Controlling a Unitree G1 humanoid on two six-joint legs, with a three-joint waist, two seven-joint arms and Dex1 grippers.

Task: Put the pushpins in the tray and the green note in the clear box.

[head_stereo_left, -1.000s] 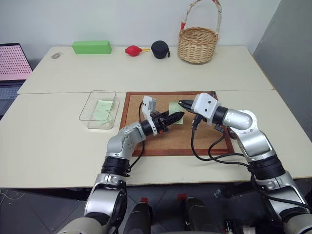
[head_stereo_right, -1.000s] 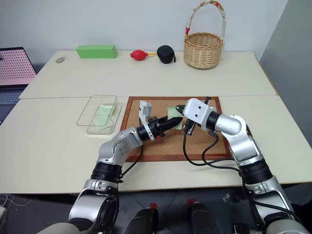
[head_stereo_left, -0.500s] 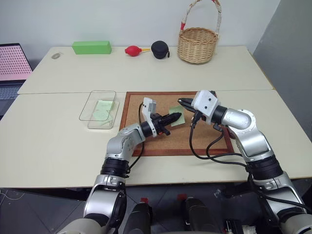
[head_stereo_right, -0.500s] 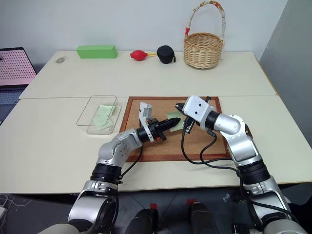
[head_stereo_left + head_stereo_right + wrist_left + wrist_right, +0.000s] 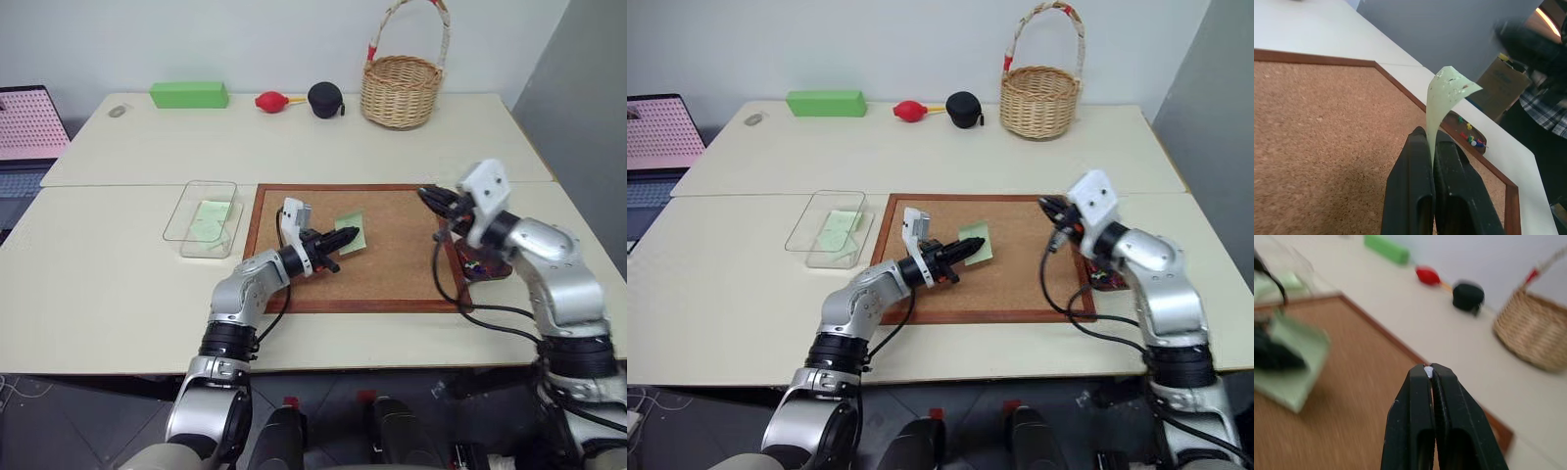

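Green note [image 5: 1447,93] now clamped in left tool [image 5: 345,235]; right tool [image 5: 1428,371], pinching a white-headed pushpin [image 5: 1428,372], swung toward tray [image 5: 487,266].

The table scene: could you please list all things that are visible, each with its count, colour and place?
green note: one, pale green, pinched in the left claw above the cork board
cork board: one, brown with a red-brown frame, middle of the near table
clear box: one, transparent, left of the board, pale green paper already inside
tray: one, dark red-brown, at the board's right edge, pushpins of several colours in it
pushpin: one, white head, in the right claw's tips
wicker basket: one, tan, far table
black pouch: one, far table
red bulb: one, beside the pouch
green block: one, bright green, far left
laptop: one, pink screen, left edge
left claw: black, shut
right claw: black, shut, near the tray
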